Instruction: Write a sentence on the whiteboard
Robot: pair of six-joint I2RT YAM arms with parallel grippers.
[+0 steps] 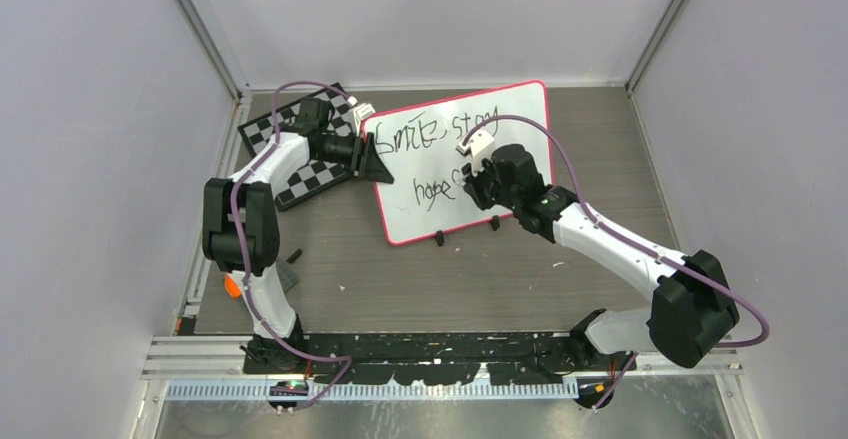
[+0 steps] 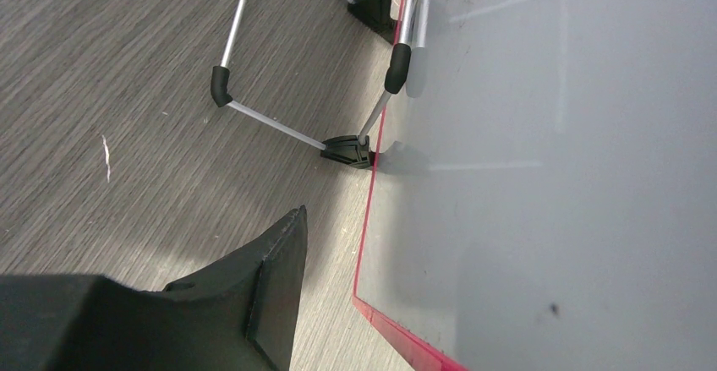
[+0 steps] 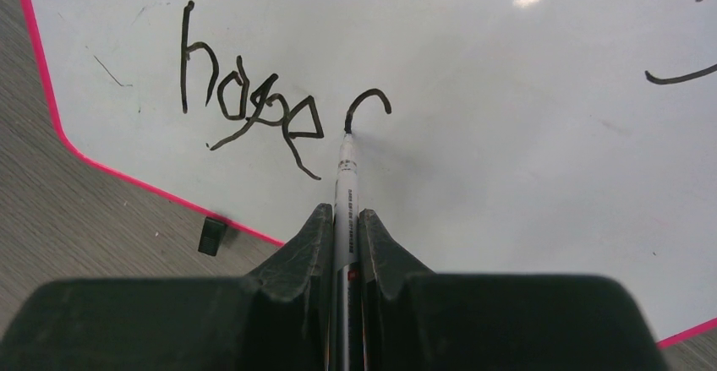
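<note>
The whiteboard (image 1: 510,119) with its pink-red frame lies tilted at the back middle of the table. On it the sentence (image 1: 425,137) reads "Smile, stay" and below it "hope" (image 3: 254,109), followed by a curved stroke. My right gripper (image 3: 345,219) is shut on a marker (image 3: 345,189), whose tip touches the board at the foot of that stroke. My left gripper (image 1: 378,159) is at the board's left edge. One finger (image 2: 270,278) shows beside the board's grey underside (image 2: 550,177); the other is hidden behind the board.
A black-and-white chessboard (image 1: 300,174) lies left of the whiteboard under my left arm. The wire stand legs (image 2: 270,126) and black feet (image 3: 211,236) hold up the board. A small black piece (image 1: 294,255) lies on the table at the left. Grey walls enclose the table.
</note>
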